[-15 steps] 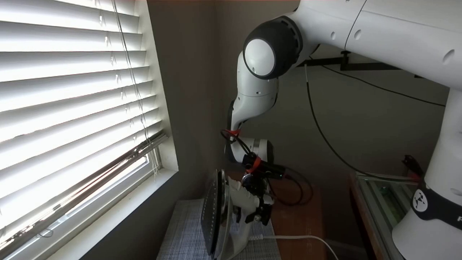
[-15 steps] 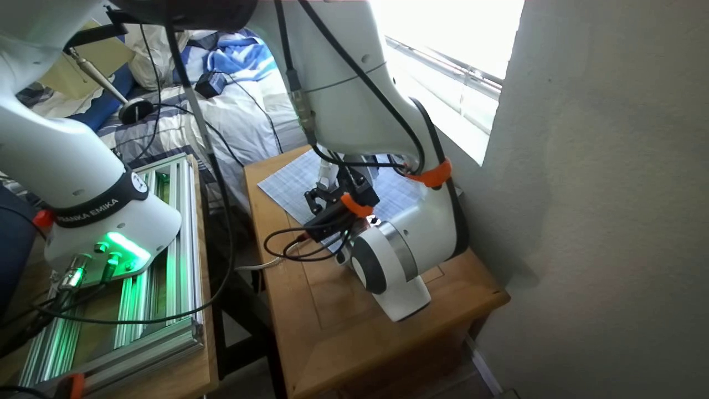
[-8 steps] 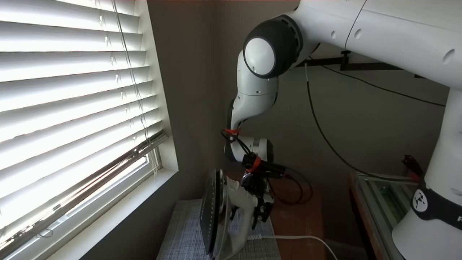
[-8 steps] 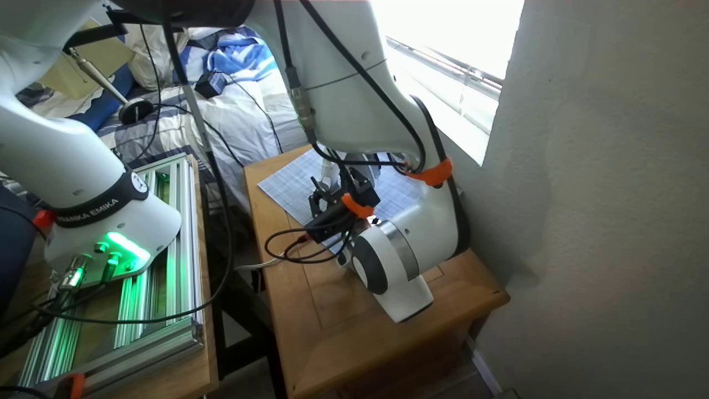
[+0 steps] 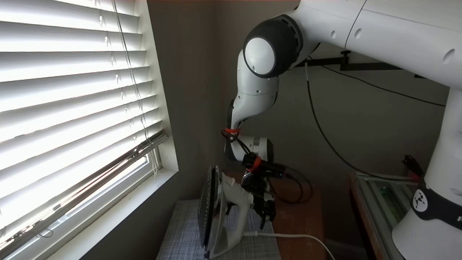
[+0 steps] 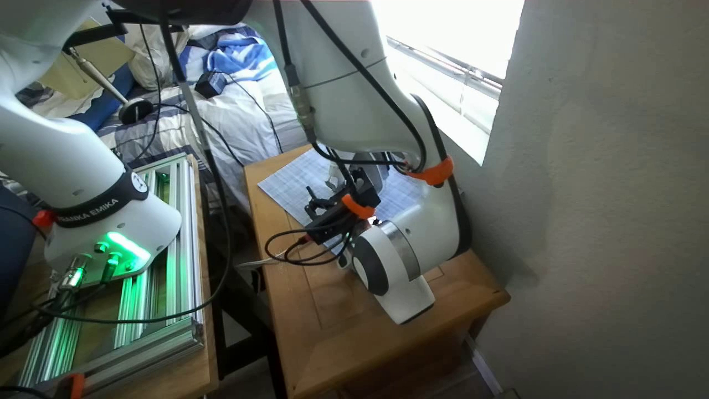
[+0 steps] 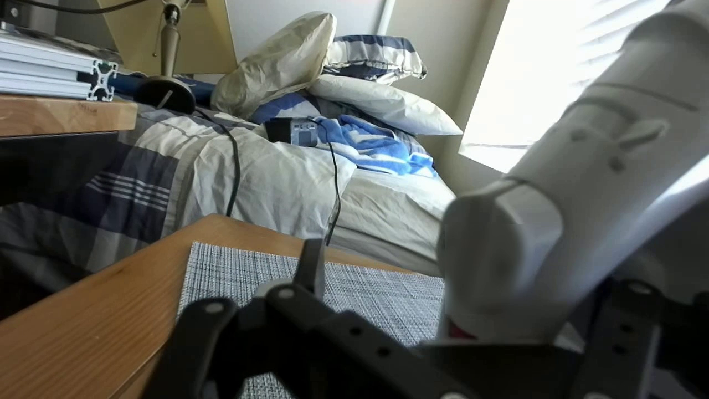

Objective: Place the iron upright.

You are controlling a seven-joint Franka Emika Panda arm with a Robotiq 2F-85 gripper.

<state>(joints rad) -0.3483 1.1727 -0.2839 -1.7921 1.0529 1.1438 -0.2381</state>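
The white iron stands nose up on its heel on the woven placemat, leaning slightly, its grey soleplate turned toward the window. Its white cord leaves low on the handle side. In an exterior view my gripper is right beside the handle, jaws spread wide. In the wrist view one of the fingers stands well apart from the blurred iron, with placemat showing in the gap. The opposite fingertip is hidden behind the iron, so I cannot tell whether it touches the handle.
The placemat lies on a small wooden table. A window with blinds and its sill are close on the soleplate side. A bed is beyond the table, and the robot's bench stands alongside.
The jaws have spread and let go of the handle. The iron has shifted slightly toward the window, away from the gripper, and now stands by itself. The arm has barely moved.
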